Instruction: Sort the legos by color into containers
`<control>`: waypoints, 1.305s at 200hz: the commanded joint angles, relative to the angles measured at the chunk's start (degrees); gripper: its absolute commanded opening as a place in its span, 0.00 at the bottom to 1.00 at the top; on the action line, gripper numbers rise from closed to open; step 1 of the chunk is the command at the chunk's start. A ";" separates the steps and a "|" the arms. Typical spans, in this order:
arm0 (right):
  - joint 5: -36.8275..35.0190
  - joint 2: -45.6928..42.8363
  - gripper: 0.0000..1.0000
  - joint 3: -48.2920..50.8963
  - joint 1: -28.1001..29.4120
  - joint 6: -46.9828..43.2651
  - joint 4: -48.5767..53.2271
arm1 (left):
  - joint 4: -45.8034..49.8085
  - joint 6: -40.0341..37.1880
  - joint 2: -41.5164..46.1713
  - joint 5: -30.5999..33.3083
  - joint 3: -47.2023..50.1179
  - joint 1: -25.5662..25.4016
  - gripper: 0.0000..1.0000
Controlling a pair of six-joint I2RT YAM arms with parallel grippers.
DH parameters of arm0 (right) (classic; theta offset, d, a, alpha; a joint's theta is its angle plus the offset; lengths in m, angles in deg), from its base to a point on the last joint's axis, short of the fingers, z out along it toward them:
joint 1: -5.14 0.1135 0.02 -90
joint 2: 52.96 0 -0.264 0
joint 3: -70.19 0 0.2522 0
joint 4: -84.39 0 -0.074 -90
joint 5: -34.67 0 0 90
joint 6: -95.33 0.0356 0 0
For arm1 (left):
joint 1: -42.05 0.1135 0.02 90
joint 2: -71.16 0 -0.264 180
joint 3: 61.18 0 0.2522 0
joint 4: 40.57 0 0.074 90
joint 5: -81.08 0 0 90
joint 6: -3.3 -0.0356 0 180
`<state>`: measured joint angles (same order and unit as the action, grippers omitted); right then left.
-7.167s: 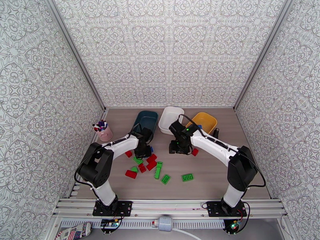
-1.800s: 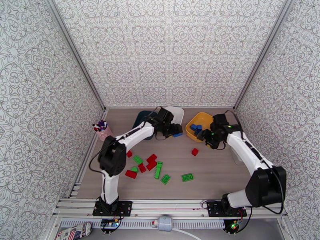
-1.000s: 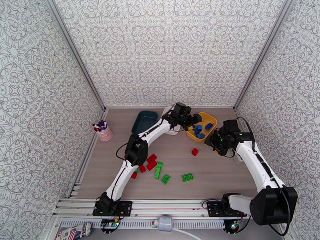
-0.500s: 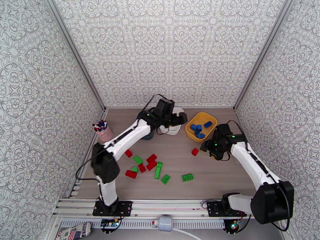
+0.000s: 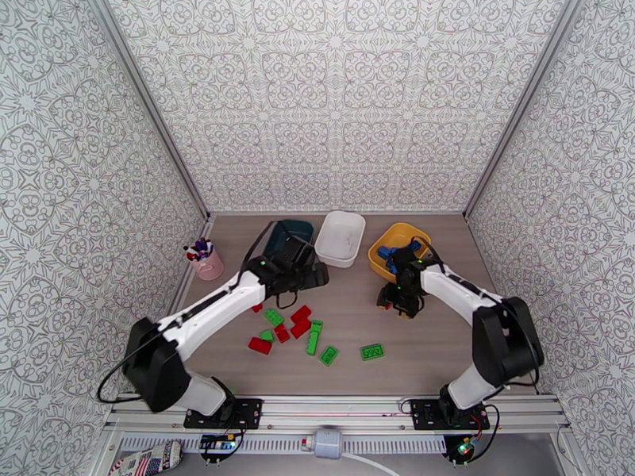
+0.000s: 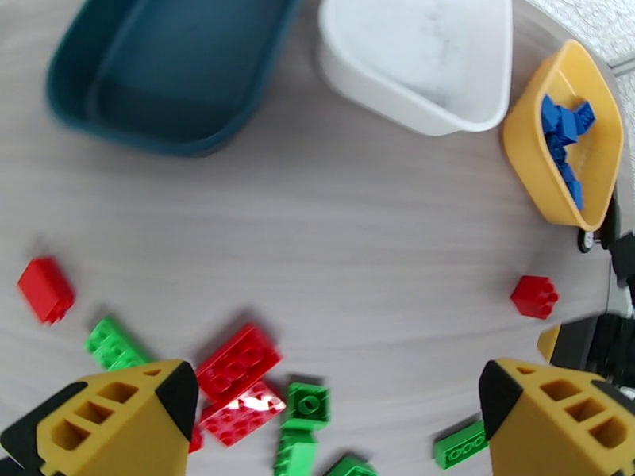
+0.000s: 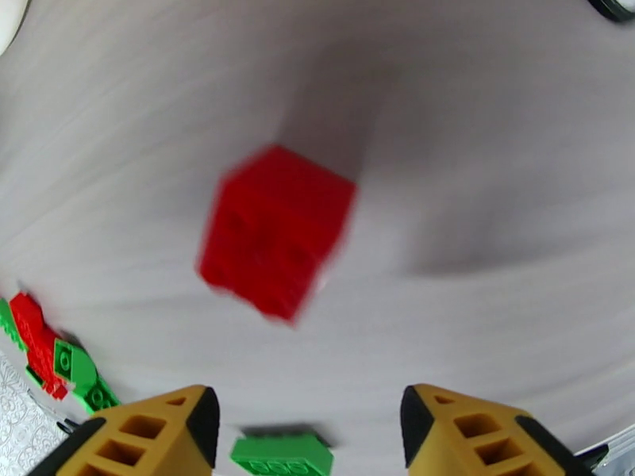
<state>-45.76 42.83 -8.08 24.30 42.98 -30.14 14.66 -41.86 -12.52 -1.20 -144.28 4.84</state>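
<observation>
Legos [image 5: 300,321], small studded plastic bricks in red, green and blue, lie partly loose on the pale wood-grain table [image 5: 444,343] and partly in a tray. The left claw [image 6: 335,386] hangs above the table, its yellow fingers [image 6: 119,426] spread wide with nothing between them. Beneath its gap lies the main scatter: two long red bricks [image 6: 238,362] touching side by side, a green square brick [image 6: 308,402] just beside them toward the right finger, and a green flat brick [image 6: 460,447] near the right fingertip. Beside the left finger sits a green studded brick [image 6: 111,343], with a small red brick [image 6: 46,289] further out on that side. Well ahead of this claw stand three shallow rounded plastic trays: a dark teal tray [image 6: 67,105] ahead-left, a white tray [image 6: 397,105] straight ahead, and a yellow tray [image 6: 528,160] ahead-right holding a heap of blue bricks [image 6: 565,132].

The right claw [image 7: 308,402] hovers low over the table, its fingers apart and gripping nothing. A red square brick [image 7: 274,232] rests on the table just ahead of its gap, clear of both fingertips and blurred. A green brick [image 7: 282,454] shows low between those fingers, and a red-and-green cluster [image 7: 40,343] lies off to the left finger's side. In the top view the yellow tray stands just beyond this claw.
</observation>
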 commanded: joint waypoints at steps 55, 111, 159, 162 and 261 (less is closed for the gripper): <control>-4.43 10.03 0.63 -9.41 1.13 -0.60 0.77 | -1.87 3.34 3.35 0.47 6.30 1.87 0.99; -6.19 14.29 0.60 -14.91 3.11 -0.91 2.92 | -3.58 3.32 1.99 -1.70 7.08 3.63 0.99; -7.79 16.38 0.54 -15.74 4.13 -0.56 4.14 | -4.69 3.70 0.88 -2.77 7.79 3.43 0.99; -7.87 16.43 0.54 -15.61 4.21 -0.56 4.16 | -4.78 3.70 0.86 -2.79 7.84 3.38 0.99; -6.74 11.15 0.33 -15.54 4.45 0.40 3.83 | -11.23 1.57 -6.14 -12.12 4.43 2.56 0.99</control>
<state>-53.37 57.56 -22.53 28.08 42.92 -26.89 6.88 -38.97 -15.68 -8.43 -137.15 7.66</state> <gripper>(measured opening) 0.353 0.993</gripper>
